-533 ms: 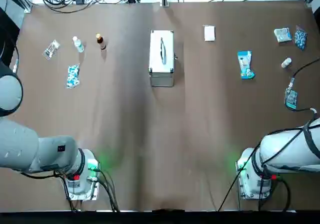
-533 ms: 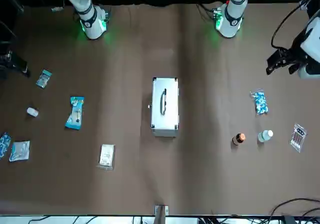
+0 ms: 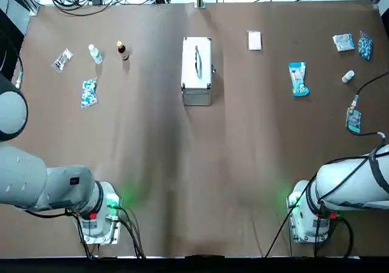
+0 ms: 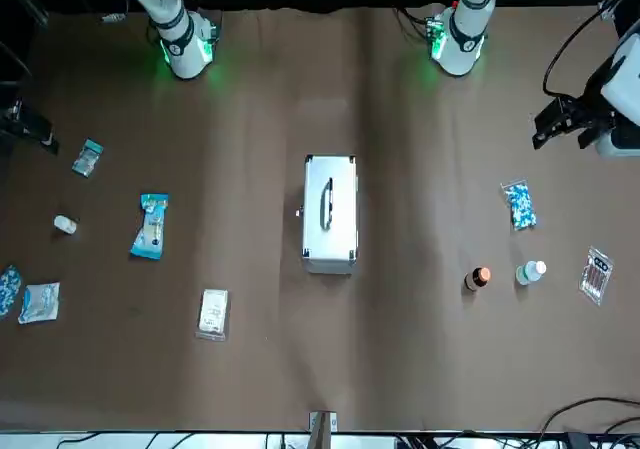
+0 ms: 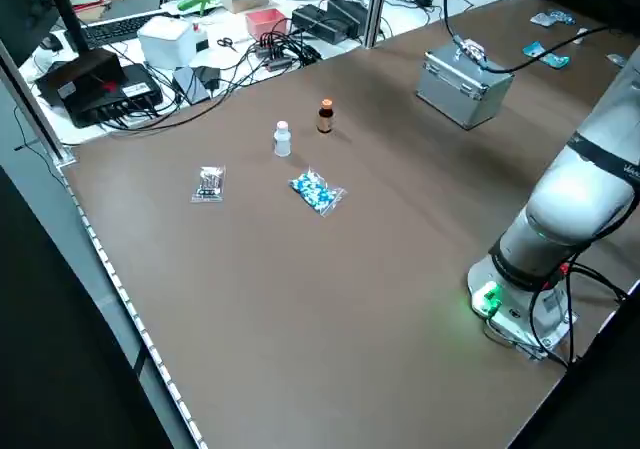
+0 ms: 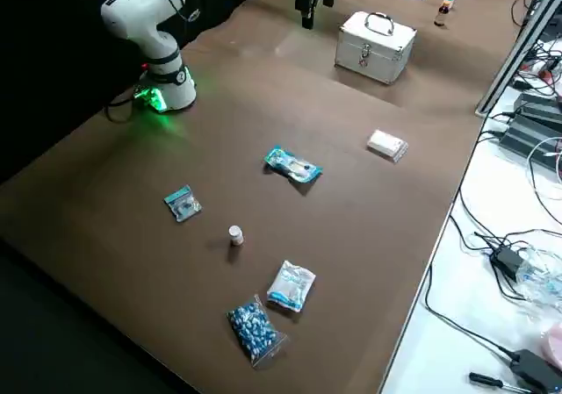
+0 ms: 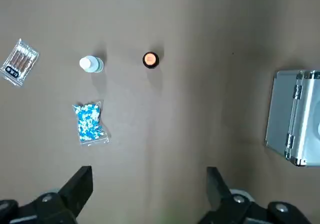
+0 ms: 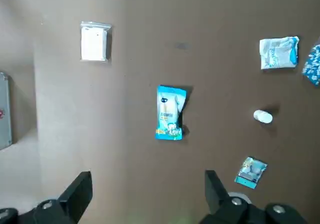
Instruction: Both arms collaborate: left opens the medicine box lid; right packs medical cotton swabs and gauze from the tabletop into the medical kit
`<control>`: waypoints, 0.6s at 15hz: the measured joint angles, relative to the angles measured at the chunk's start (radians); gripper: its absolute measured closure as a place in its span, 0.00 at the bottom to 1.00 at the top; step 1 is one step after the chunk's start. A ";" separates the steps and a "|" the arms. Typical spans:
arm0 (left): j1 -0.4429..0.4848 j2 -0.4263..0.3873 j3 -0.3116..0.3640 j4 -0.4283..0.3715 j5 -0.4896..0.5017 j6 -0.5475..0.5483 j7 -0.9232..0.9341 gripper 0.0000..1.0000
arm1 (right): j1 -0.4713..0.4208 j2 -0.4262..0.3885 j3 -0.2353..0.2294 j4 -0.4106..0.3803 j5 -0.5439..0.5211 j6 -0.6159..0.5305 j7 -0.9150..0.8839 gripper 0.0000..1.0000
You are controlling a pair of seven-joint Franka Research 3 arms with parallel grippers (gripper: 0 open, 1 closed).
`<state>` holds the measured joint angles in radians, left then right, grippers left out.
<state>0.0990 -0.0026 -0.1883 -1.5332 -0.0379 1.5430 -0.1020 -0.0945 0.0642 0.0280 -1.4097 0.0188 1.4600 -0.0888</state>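
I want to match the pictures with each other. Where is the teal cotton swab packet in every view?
Top: right of the medicine box, swab packet.
Front: left of the box.
Left side: not clearly visible.
Right side: centre.
Left wrist: absent.
Right wrist: centre.
Shared landmark: the medicine box.

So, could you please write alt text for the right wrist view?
The right pincer, open and empty, hangs high above the brown table, with the teal cotton swab packet lying flat beyond it. The white gauze packet lies farther off, and the silver medicine box shows at one edge.
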 joint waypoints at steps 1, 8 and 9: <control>-0.001 0.007 -0.001 0.000 0.000 0.000 0.002 0.00 | 0.000 0.000 0.000 0.000 0.008 0.000 0.000 0.01; -0.049 0.126 -0.066 -0.001 0.000 0.014 0.002 0.00 | 0.013 0.001 0.007 -0.007 0.066 -0.035 -0.001 0.01; -0.060 0.147 -0.083 0.000 0.000 0.025 -0.002 0.00 | 0.022 0.001 0.009 -0.011 0.069 -0.044 -0.001 0.01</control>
<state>0.0391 0.1440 -0.2716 -1.5336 -0.0380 1.5682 -0.1045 -0.0726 0.0655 0.0370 -1.4211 0.0878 1.4160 -0.0901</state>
